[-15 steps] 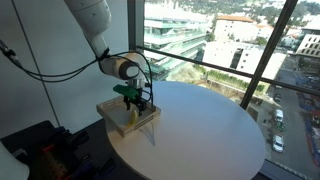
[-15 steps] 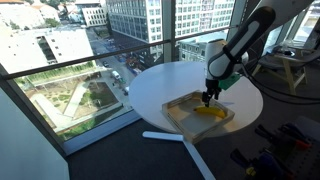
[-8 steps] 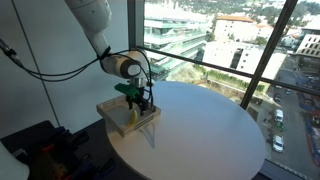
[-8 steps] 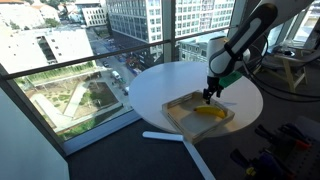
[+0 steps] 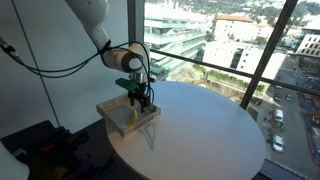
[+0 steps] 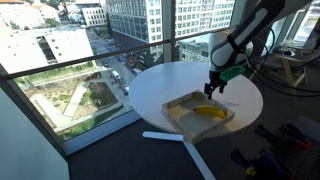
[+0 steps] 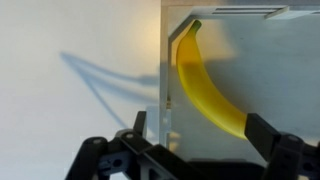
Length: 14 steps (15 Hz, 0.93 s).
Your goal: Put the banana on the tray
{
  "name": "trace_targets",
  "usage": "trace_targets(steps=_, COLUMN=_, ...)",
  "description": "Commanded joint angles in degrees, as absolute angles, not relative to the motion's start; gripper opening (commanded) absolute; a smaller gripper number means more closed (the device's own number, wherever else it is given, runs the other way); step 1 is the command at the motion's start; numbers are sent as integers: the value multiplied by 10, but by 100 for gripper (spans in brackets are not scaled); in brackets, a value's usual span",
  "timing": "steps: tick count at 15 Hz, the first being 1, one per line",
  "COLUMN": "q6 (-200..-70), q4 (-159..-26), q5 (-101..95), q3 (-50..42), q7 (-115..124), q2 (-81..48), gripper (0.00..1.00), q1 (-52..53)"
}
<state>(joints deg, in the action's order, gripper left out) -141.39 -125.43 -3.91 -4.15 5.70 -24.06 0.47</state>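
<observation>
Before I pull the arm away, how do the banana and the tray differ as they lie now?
Colour: the banana is bright yellow; the tray is tan wood with a pale bottom. Shape: the banana is curved, the tray square with a low rim. Size: the banana is somewhat shorter than the tray's side. Position: the banana lies inside the tray, one end near a corner; the tray sits on the white table. Both lie flat.
</observation>
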Motion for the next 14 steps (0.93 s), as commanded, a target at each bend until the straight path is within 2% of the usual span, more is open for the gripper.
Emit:
trace_targets(steps=1, q6=-1389, q4=-1262, q5=-33, q3=-45, q7=76, q2=-208, gripper=100, q1=2)
trace_targets(steps=14, q6=-1388, q4=-1302, q5=-37, q3=-50, q7=88, q2=-135, gripper=100, q1=-1)
